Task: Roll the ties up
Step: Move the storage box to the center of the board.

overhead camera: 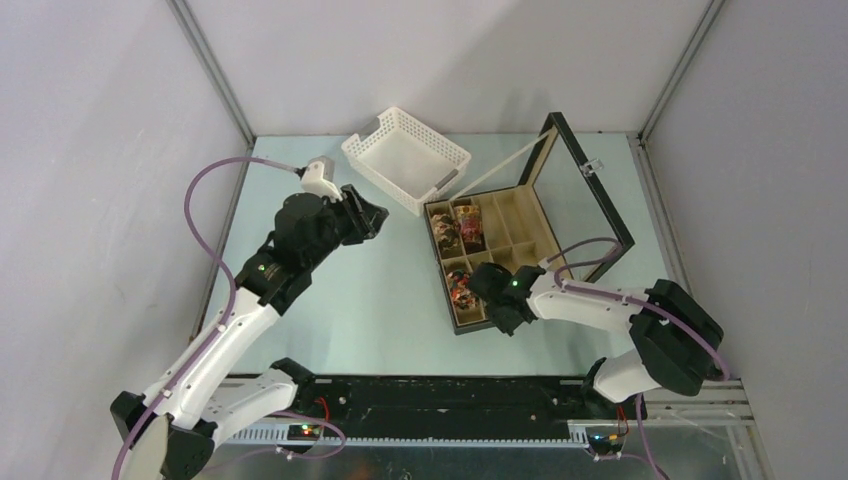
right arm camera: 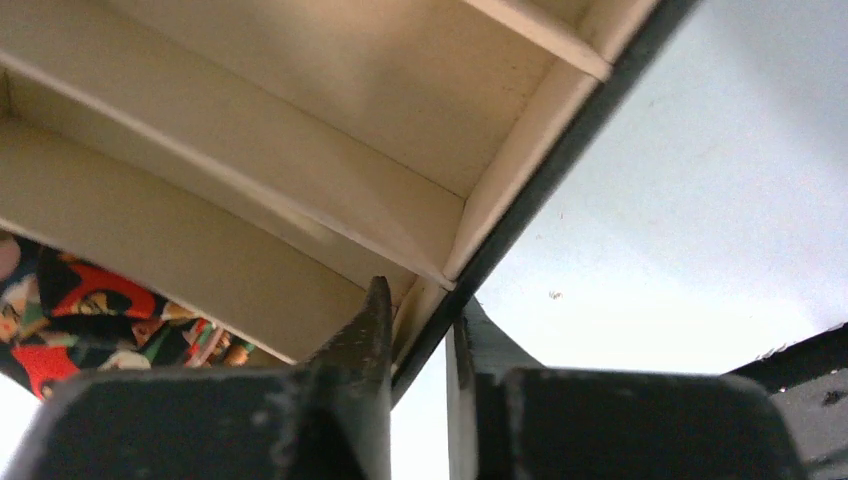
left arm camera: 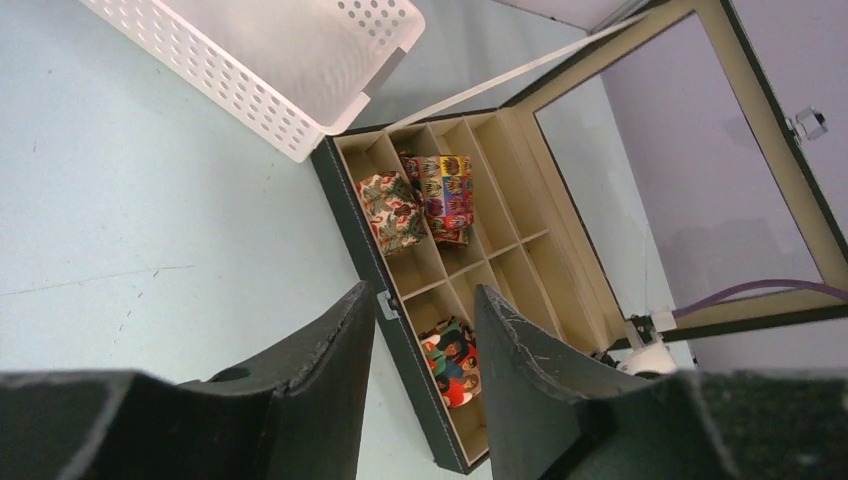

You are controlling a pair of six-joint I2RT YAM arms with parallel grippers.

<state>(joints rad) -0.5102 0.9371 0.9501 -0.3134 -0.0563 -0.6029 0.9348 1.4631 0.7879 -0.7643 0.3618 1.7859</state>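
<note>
The ties (left arm camera: 445, 195) are printed cloth; the basket (left arm camera: 230, 95) is perforated white plastic; the box (left arm camera: 500, 170) is matt-lined, its lid (left arm camera: 690, 170) glass.

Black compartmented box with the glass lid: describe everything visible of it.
The black compartmented box sits on the pale table, black outside, cream dividers inside. Its glass-paned lid stands open, held by a pale strap. Three rolled patterned ties fill three compartments; the rest look empty. The right gripper is clamped on its near wall.

Upper centre of my left-wrist view, a red-and-cream coiled fabric tie (left arm camera: 392, 210) sits beside a red-and-yellow coiled fabric tie (left arm camera: 447, 195). Lower centre lies a red, green and dark coiled tie (left arm camera: 452, 358).
</note>
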